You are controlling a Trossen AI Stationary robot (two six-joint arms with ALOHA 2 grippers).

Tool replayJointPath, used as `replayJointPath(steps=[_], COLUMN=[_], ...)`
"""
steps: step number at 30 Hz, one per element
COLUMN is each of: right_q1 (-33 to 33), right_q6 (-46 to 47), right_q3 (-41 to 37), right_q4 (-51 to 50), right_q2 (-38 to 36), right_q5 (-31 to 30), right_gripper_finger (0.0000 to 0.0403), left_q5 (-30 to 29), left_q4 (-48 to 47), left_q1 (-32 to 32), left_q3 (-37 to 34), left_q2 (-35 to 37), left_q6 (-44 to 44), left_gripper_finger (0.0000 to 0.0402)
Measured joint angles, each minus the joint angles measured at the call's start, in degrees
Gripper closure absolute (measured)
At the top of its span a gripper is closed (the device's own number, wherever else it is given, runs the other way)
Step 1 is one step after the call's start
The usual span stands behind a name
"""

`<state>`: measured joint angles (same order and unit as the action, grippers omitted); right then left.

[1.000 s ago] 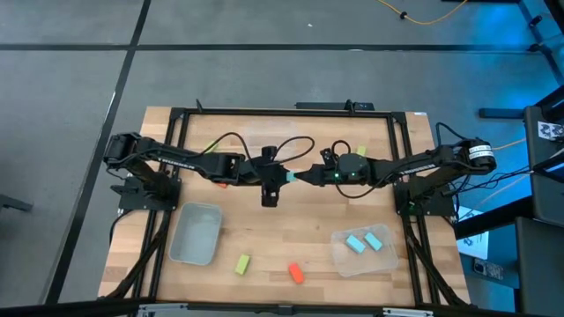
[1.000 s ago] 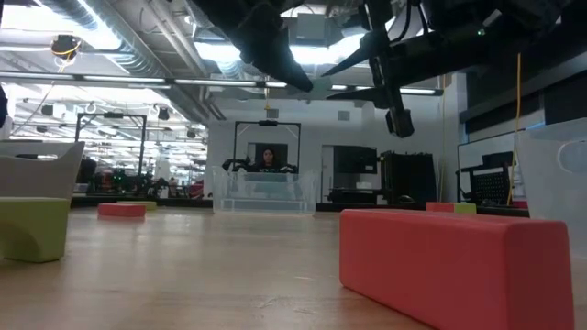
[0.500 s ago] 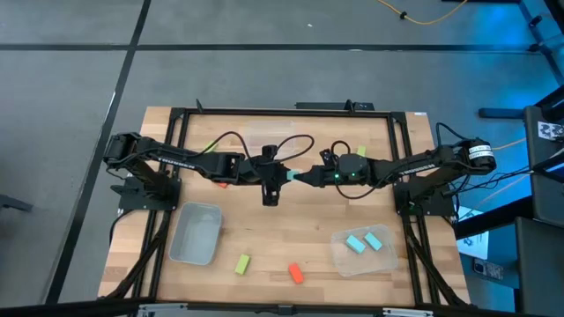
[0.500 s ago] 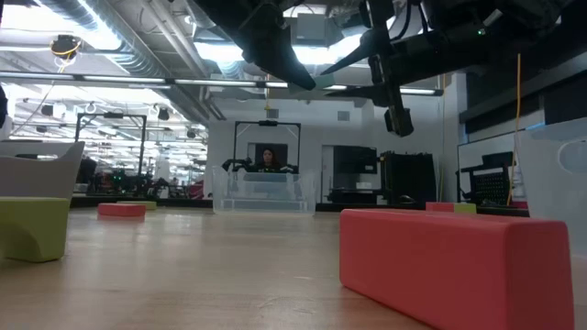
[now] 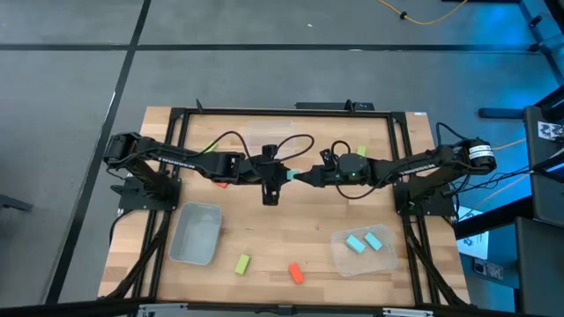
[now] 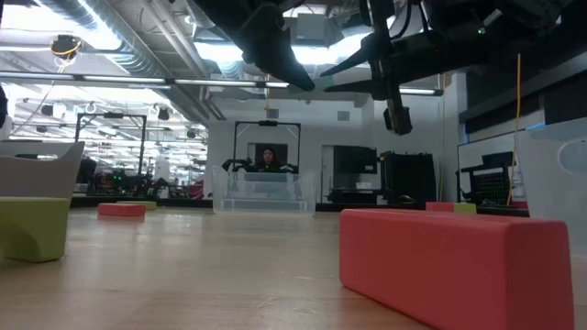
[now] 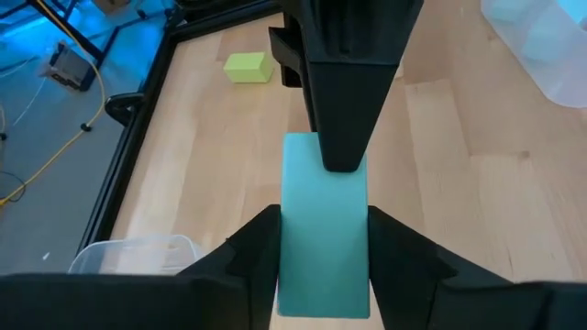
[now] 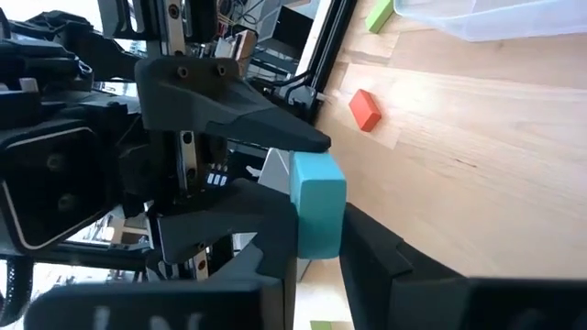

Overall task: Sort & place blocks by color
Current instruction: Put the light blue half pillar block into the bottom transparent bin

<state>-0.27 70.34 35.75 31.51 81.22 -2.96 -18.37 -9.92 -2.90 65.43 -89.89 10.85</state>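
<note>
The wooden table [image 5: 291,220] fills the high view, with the two dark arms reaching in from 9 and 3 o'clock and meeting just above its centre. The left gripper [image 5: 282,175] and the right gripper [image 5: 298,176] face each other nose to nose, raised off the wood.

Next in size are the bins. One at 8 o'clock [image 5: 181,231] looks empty. One at 4 o'clock [image 5: 339,255] holds two cyan blocks [image 5: 355,243], lying side by side.

Between the grippers is a third cyan block [image 7: 323,229], in the air over the table's middle. In the left wrist view the left jaws pinch its long sides at one end. In the right wrist view the right jaws clamp the other end. Both grippers therefore have it, which reads as a hand-over towards the arm nearer the cyan bin.

Loose on the wood are a yellow-green block [image 5: 242,262] and an orange-red block [image 5: 296,273] near 6 o'clock. Two more yellow-green blocks [image 5: 359,151] lie at about 1 and 11 o'clock.

The held block looks rigid, smooth-faced and very light, so it should not bend or crush. Its slick flat sides could let it swivel if gripped near a corner. The best hold is probably across the two broad parallel faces, well in from the end, with the fingers square to them. One pair of jaws should probably be firm before the other lets go, or the block may drop.
</note>
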Motion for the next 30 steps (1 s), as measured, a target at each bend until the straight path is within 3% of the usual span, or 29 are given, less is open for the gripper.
replayJointPath(steps=[7, 13, 22, 25, 30], right_q1=[0.00, -2.18, -4.81, -4.76, -3.48], right_q6=[-2.02, -5.95, -16.85, -18.63, -20.12], right_q3=[-0.07, -0.07, -0.02, -0.07, -1.42], right_q4=[-0.75, -6.51, -33.78, -43.60, -50.90], right_q2=[-0.01, -4.53, -23.50, -30.32, -40.96], right_q5=[0.02, 2.02, 4.28, 4.22, 3.96], right_gripper_finger=[0.0342, 0.0342, 0.0342, 0.0342, 0.0342], left_q5=[-0.10, 1.13, 1.32, 0.93, 0.70], left_q4=[0.54, -4.08, -17.76, -14.90, 3.03], left_q1=[0.00, 0.26, 1.38, 1.51, 1.43], left_q3=[0.00, 0.06, -1.10, -3.80, -13.99], left_q2=[0.05, 4.82, 19.59, 25.73, 35.92], left_q6=[-0.31, -5.78, -13.37, -15.45, -17.16], left_gripper_finger=[0.0225, 0.0207, 0.0206, 0.0206, 0.0206])
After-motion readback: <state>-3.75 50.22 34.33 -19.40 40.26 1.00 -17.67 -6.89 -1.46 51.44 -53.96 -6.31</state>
